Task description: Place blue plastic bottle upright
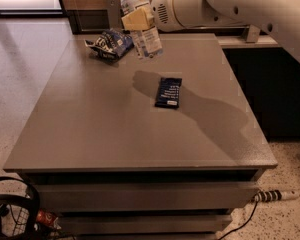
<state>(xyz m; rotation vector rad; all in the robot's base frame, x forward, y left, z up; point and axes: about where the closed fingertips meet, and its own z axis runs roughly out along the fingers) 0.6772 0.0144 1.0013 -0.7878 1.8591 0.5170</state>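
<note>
Gripper (138, 19) clamped around blue plastic bottle (149, 41), held above table (100, 124)

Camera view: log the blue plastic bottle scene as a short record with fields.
bottle: blue plastic bottle, near upright, leaning slightly, held in the air over the far part of the table
gripper: gripper, shut on the bottle's middle, at the top of the view
table: grey table, with the bottle's shadow on it
snack bag: blue-and-white snack bag, left of the bottle
packet: dark blue packet, lying flat near the middle
task state: bottle not yet set down
</note>
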